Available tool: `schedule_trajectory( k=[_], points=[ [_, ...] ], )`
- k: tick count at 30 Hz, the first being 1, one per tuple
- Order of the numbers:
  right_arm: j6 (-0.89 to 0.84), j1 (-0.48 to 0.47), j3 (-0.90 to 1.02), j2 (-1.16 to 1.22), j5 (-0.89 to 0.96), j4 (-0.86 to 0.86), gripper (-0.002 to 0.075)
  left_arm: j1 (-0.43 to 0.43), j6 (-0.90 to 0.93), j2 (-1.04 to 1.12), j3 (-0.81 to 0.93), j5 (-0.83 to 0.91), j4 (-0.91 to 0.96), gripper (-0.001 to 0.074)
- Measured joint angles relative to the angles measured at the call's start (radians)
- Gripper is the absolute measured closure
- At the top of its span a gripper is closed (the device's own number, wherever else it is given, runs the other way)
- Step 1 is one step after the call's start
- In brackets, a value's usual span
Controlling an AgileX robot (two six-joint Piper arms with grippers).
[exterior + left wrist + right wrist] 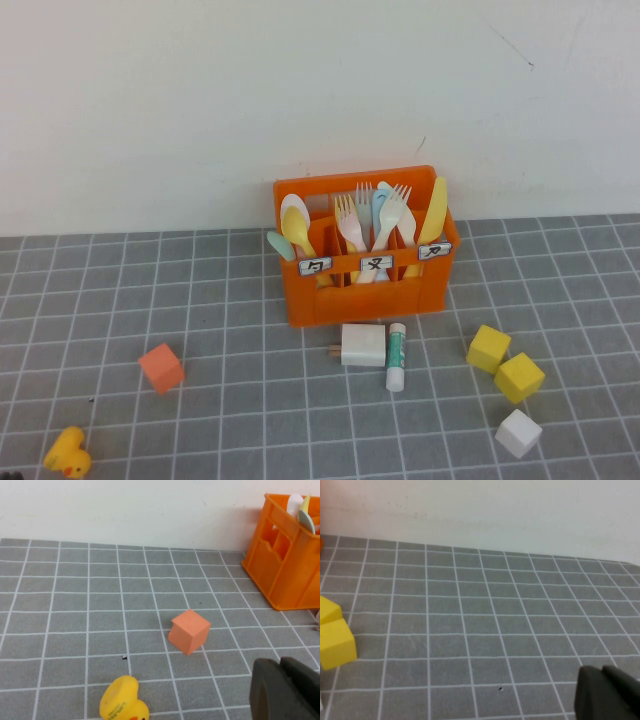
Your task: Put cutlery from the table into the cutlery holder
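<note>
The orange cutlery holder (366, 282) stands at the back of the grey gridded table (220, 300), against the wall. The pale-yellow spoon (297, 232) stands bowl-up in its left compartment, beside a white spoon (293, 207) and a teal spoon (278, 245). Forks fill the middle compartment and a yellow knife (433, 214) stands in the right one. No cutlery lies on the table. My left gripper (281, 672) is shut and empty, high over the table, near the orange cube (188, 631); the holder (287, 560) is ahead of it. My right gripper (603, 675) is shut and empty over bare table.
In front of the holder lie a white charger plug (362, 345) and a white-green tube (396, 356). Two yellow cubes (505, 363) and a white cube (518, 433) sit at the right. An orange cube (161, 367) and a yellow duck (68, 453) sit at the left.
</note>
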Motion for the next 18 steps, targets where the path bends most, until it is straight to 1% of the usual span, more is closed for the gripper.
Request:
schedule_trajectory(
  k=[18],
  points=[
    [0.0,0.0,0.0,0.0,-0.004,0.002,0.0728,0.0,0.014,0.0,0.0,0.004,0.003,0.0736]
  ],
)
